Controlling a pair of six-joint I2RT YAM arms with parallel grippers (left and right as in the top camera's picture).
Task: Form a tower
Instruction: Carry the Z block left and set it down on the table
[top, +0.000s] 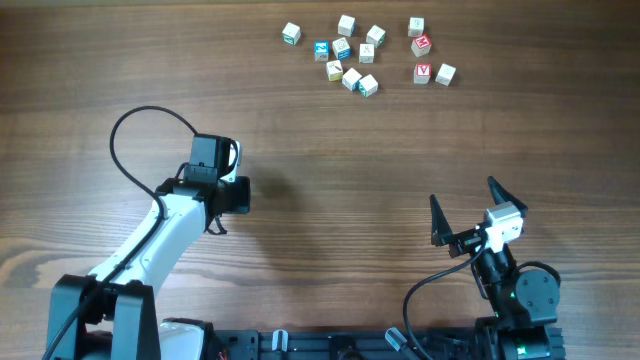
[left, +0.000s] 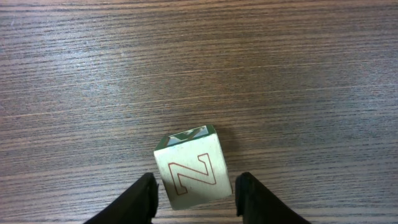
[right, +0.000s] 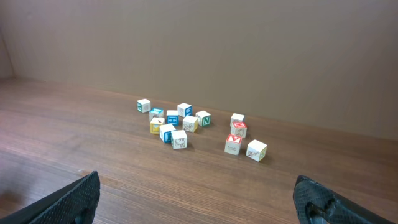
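A cream wooden cube (left: 193, 174) with a red outlined letter on its side and a green-marked top sits slightly askew on the table in the left wrist view. My left gripper (left: 196, 186) straddles it, jaws a little open, with a thin gap showing on each side. From overhead the left gripper (top: 237, 193) hides this cube. No stacked tower shows in any view. My right gripper (top: 462, 192) hovers open and empty at the near right, and the right gripper (right: 196, 186) faces the loose cubes from afar.
Several loose letter cubes (top: 345, 55) lie scattered at the far middle of the table, also seen as a cluster of cubes (right: 180, 124) in the right wrist view. Two red-faced cubes (top: 422, 45) sit at its right end. A black cable (top: 135, 125) loops by the left arm.
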